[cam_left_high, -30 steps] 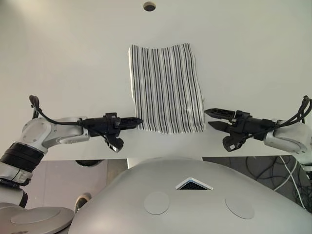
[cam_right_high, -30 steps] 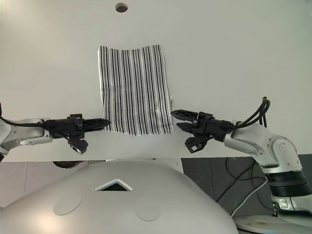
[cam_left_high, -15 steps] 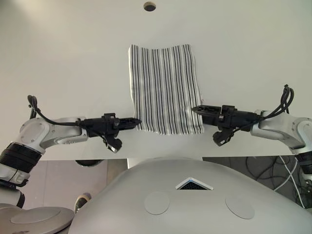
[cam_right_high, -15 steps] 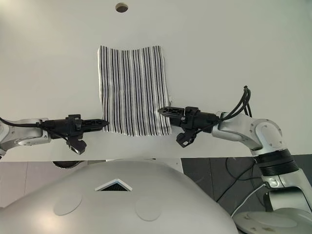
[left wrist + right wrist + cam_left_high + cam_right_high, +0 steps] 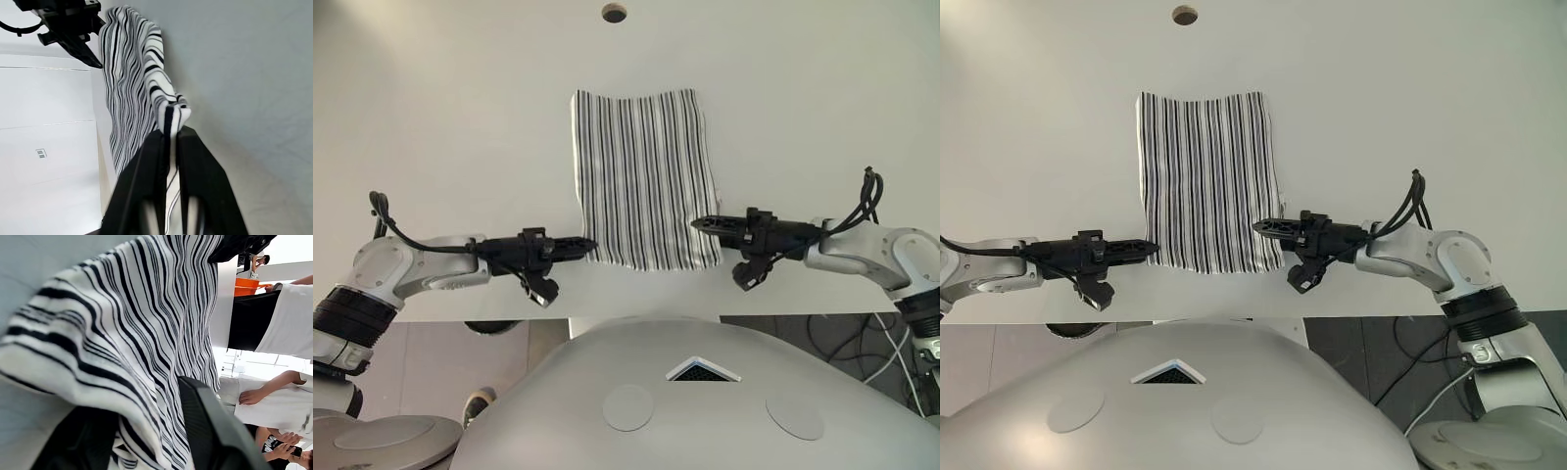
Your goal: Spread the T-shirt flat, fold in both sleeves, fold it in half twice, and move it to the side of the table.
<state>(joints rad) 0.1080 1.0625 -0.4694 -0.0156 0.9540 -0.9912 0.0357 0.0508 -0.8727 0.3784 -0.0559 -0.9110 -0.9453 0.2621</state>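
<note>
The striped T-shirt (image 5: 646,176) lies folded into a tall rectangle in the middle of the white table (image 5: 440,117). My left gripper (image 5: 590,244) sits at the shirt's near left corner, shut on it; the left wrist view shows the fabric (image 5: 127,73) pinched between the fingers (image 5: 193,161). At the near right corner my right gripper (image 5: 698,223) lies over the hem, closing on the cloth. In the right wrist view the striped cloth (image 5: 122,323) bunches between the black fingers (image 5: 208,431).
A round hole (image 5: 614,13) sits in the table at the far middle. The table's near edge (image 5: 607,315) runs just on my side of both grippers. Bare table lies left and right of the shirt. Cables (image 5: 862,343) hang past the edge at the right.
My right gripper has moved left from beside the shirt onto its near right corner, and its fingers have gone from open to partly closed. The left arm has stayed put.
</note>
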